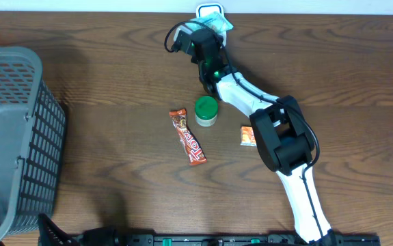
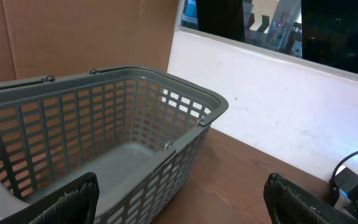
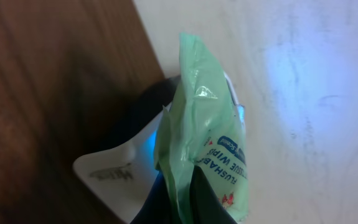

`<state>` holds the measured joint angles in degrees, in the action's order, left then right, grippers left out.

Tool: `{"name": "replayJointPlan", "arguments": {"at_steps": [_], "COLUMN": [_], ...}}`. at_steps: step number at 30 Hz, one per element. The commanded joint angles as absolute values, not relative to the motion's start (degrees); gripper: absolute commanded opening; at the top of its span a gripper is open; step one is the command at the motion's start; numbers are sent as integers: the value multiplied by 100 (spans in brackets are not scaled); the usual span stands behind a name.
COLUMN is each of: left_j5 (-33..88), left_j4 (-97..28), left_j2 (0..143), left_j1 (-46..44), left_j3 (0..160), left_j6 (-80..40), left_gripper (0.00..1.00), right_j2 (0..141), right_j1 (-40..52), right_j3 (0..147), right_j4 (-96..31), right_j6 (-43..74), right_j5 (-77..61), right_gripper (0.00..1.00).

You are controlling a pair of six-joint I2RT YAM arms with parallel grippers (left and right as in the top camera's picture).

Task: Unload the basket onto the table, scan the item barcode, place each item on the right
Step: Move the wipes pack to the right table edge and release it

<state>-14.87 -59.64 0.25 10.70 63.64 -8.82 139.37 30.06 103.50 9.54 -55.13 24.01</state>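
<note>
My right gripper [image 3: 188, 202] is shut on a light green pack of flushable wipes [image 3: 203, 124], pinching its lower edge between dark fingers [image 3: 211, 200]. The pack hangs right in front of the white barcode scanner [image 3: 113, 174], which glows blue behind it. From overhead, the right gripper [image 1: 206, 37] is at the table's far edge, with the wipes pack [image 1: 220, 22] beside the scanner [image 1: 210, 9]. My left gripper [image 2: 182, 190] is open and empty, pointing at the basket's near corner.
A grey plastic basket [image 1: 11, 137] fills the left side, and its mesh wall [image 2: 135, 124] is close to my left fingers. A green-lidded jar [image 1: 206, 111], a brown candy bar [image 1: 187, 137] and a small orange packet [image 1: 248, 135] lie mid-table by the right arm.
</note>
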Motion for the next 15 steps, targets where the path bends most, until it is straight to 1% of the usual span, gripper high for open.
{"name": "replayJointPlan", "arguments": {"at_steps": [1, 7, 12, 14, 15], "left_j5": [-1417, -1417, -1417, -1415, -1415], "left_j4": [-5955, -5961, -5964, -5961, -5961], "left_j2": [19, 19, 19, 19, 19], "left_j1": [1057, 1057, 1057, 1057, 1057], "left_j3": [6333, 6333, 6333, 6333, 6333], "left_j6": [-884, -884, -884, -884, -884], "left_gripper": [85, 85, 85, 85, 85], "right_j2": [14092, 14018, 13463, 13100, 12779], "right_j1": [3022, 3050, 2989, 2884, 2779], "right_j3": [10383, 10385, 10385, 10385, 10385], "right_j4": [814, 904, 867, 591, 250], "right_j6": [-5531, -5317, -5319, -5402, -5474], "right_j5": [2246, 2436, 2923, 3129, 3345], "right_gripper": [1, 1, 1, 1, 1]}}
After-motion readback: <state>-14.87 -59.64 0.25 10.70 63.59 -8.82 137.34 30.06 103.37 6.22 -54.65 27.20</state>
